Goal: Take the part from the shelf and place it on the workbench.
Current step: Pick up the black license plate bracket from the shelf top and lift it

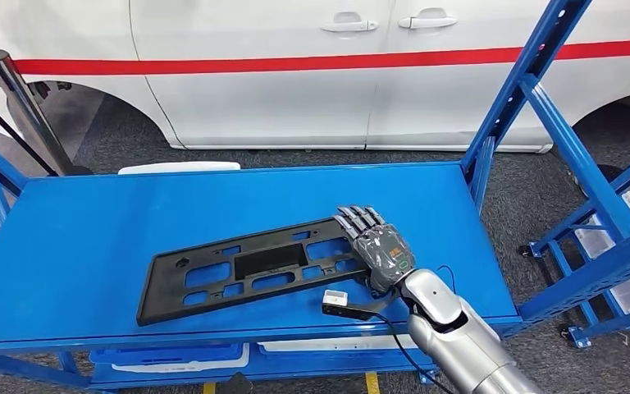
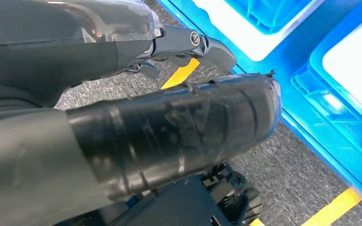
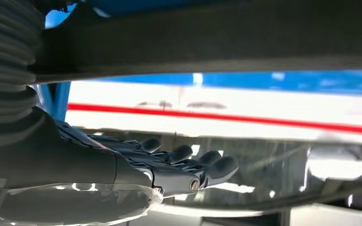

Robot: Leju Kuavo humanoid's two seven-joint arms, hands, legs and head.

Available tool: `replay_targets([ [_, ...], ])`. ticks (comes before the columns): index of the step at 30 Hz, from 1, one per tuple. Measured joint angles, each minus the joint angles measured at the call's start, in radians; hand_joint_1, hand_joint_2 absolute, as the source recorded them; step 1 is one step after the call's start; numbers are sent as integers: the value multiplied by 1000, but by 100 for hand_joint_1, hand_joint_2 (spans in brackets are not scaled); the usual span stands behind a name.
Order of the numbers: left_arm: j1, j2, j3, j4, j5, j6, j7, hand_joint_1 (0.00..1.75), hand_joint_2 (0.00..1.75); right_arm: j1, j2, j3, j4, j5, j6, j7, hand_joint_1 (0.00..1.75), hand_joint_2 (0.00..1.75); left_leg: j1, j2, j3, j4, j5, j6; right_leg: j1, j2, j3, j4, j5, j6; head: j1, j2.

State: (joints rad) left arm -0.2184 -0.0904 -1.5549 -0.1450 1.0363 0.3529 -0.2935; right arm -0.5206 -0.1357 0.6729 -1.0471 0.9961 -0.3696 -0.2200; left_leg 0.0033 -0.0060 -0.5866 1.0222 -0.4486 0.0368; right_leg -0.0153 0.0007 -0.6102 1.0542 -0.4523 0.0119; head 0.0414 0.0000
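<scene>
Right hand [image 1: 380,250] hovers flat, fingers straight (palm down), above the part [image 1: 254,267].

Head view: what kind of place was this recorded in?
Probably an automotive workshop or assembly area. A white car with a red stripe is parked just behind a blue steel workbench, a long black plastic part lies on it under the right hand, and blue racking stands alongside.

Grey carpet floor [image 1: 312,156] — a white car [image 1: 295,74] with a red stripe stands beyond.
</scene>
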Motion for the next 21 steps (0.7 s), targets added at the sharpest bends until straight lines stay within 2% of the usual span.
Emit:
replay_targets([
  [3,-1,-1,0,0,-4,0,4,0,0,-1,17,2,29,65,-78,29,0,175,-2,0,-3,0,-1,-16,3,0,6,-20,2,-11,0,0],
  [5,-1,-2,0,0,-8,1,7,0,0,0,28,2,50,116,-134,49,0,175,0,0,-13,26,-22,-28,-2,0,9,-26,7,-22,-1,0],
  [6,-2,-2,0,0,-10,1,9,0,0,2,34,2,61,144,-161,58,0,175,2,0,-31,66,-47,-34,-5,-1,10,-29,8,-27,-1,0],
  [8,-1,-2,0,0,-13,2,12,0,0,9,46,2,86,190,-207,70,0,175,6,1,-87,192,-108,-44,-5,-1,10,-29,8,-32,-2,0],
  [9,-1,-2,0,0,-14,2,14,0,0,13,51,2,99,205,-223,73,0,175,8,1,-113,247,-127,-48,-5,-1,10,-29,8,-32,-2,0],
  [10,0,-2,0,0,-15,2,14,0,0,14,56,2,110,214,-235,74,0,175,9,1,-125,271,-127,-50,-5,-1,11,-29,8,-32,-2,0],
  [11,0,-2,0,0,-16,2,15,0,0,15,60,2,121,220,-244,74,0,175,11,1,-118,257,-108,-52,-6,0,12,-29,8,-32,-2,0],
  [13,-1,-2,0,0,-19,2,15,0,0,14,69,1,139,225,-254,74,0,175,13,2,-55,131,-41,-50,-7,3,16,-29,6,-29,-2,0],
  [15,-5,-2,0,0,-21,2,15,0,0,13,76,-2,156,223,-266,67,0,175,11,2,1,19,-6,-41,-4,6,18,-28,5,-19,-2,0],
  [17,-8,-2,0,0,-22,2,15,0,0,13,83,-10,172,210,-276,46,0,175,6,0,13,-7,-7,-29,0,8,19,-31,7,-6,-1,0],
  [19,-8,-2,0,0,-22,2,15,0,0,13,89,-23,186,188,-281,20,0,175,9,1,16,-15,1,-14,-1,8,21,-32,6,6,-1,0],
  [21,-9,-2,0,0,-22,2,15,0,0,13,93,-32,199,175,-283,4,0,175,13,3,20,-25,9,1,-2,6,0,18,-30,13,0,0],
])
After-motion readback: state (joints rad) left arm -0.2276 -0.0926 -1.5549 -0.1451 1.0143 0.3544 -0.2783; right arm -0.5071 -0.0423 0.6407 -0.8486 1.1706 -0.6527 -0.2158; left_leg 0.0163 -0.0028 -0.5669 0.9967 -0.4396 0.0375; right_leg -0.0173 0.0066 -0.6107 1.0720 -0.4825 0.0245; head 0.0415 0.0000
